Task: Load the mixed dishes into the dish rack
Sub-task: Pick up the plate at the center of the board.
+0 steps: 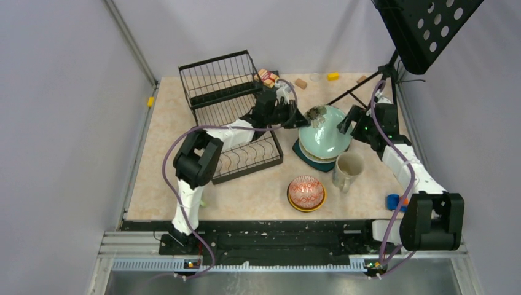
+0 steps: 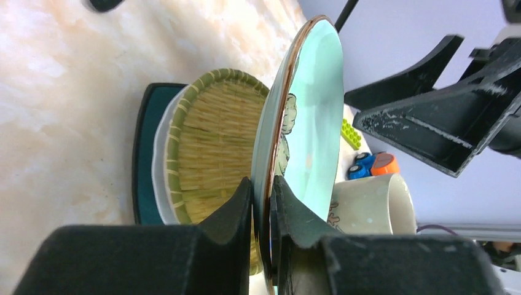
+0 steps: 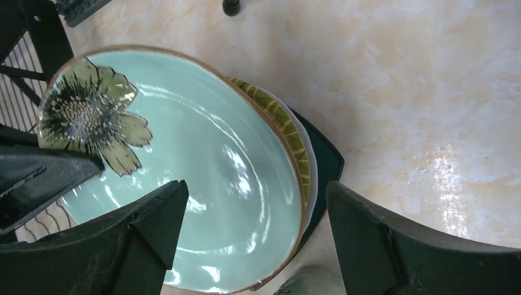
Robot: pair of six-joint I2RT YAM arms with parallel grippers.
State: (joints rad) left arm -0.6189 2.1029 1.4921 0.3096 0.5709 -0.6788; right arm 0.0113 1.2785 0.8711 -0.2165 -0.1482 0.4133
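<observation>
1. Left wrist view: the left pincer (image 2: 263, 196) is nearly closed, its two fingers pinching the rim of the teal plate (image 2: 313, 110), one finger on the back and one on the glazed face.
2. The teal plate is only moderately tilted in that grip. The flower end of its rim sits at the fingers, and the rest runs away from the pincer.
3. Behind the raised plate lies the rest of the stack: a straw-patterned plate (image 2: 212, 141) on a white plate (image 2: 161, 166), on a dark plate (image 2: 142, 153), flat on the surface (image 2: 74, 92). I cannot tell whether the teal plate's low edge touches the stack.
4. Right wrist view: the right pincer (image 3: 255, 196) is spread wide and holds nothing. Its fingers stand either side of the teal plate's near rim, and the glazed face fills the gap between them.
5. From the left wrist camera, bare wall shows between that face and the right fingers, so they appear apart from the plate.
6. Top view: the two pincers face each other across the teal plate, the left at its flower side towards the rack (image 1: 227, 92) and the right at the opposite side.
7. The rack stands left of the stack, under and beside the left arm, with no dishes visible in it.
8. A mug (image 1: 348, 170) stands just in front of the stack, near the right arm.
9. A red-patterned bowl (image 1: 306, 191) sits nested in a yellow bowl (image 1: 307, 208), in front of the stack and left of the mug, well apart from both pincers.
</observation>
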